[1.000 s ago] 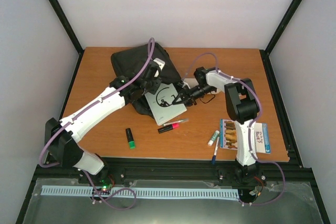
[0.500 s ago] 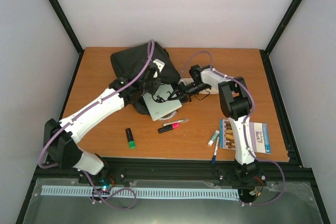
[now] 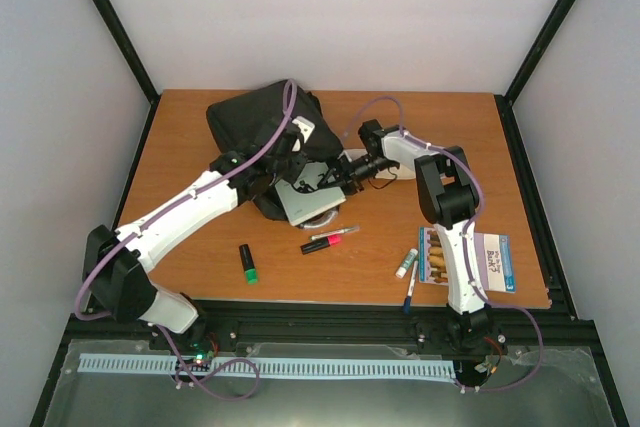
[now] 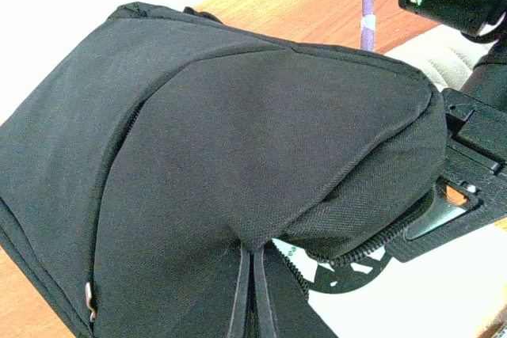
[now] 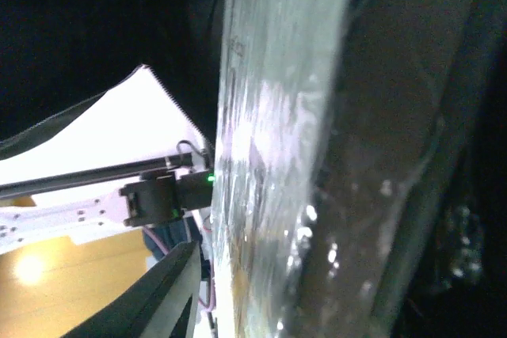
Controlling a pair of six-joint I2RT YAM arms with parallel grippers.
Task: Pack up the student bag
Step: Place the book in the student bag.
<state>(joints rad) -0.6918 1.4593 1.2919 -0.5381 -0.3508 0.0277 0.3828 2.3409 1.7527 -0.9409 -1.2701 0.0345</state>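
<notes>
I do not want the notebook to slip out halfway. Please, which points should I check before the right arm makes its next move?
1. Left gripper pinches the student bag and holds its mouth lifted: ok.
2. White notebook fully inside the bag: not ok, its near part lies outside on the table.
3. Right gripper holds the notebook: cannot tell, its wrist view is blurred.
4. Both grippers apart at the bag mouth: cannot tell, they are very close.
5. Green highlighter and pink marker packed: not ok, both lie on the table.
</notes>
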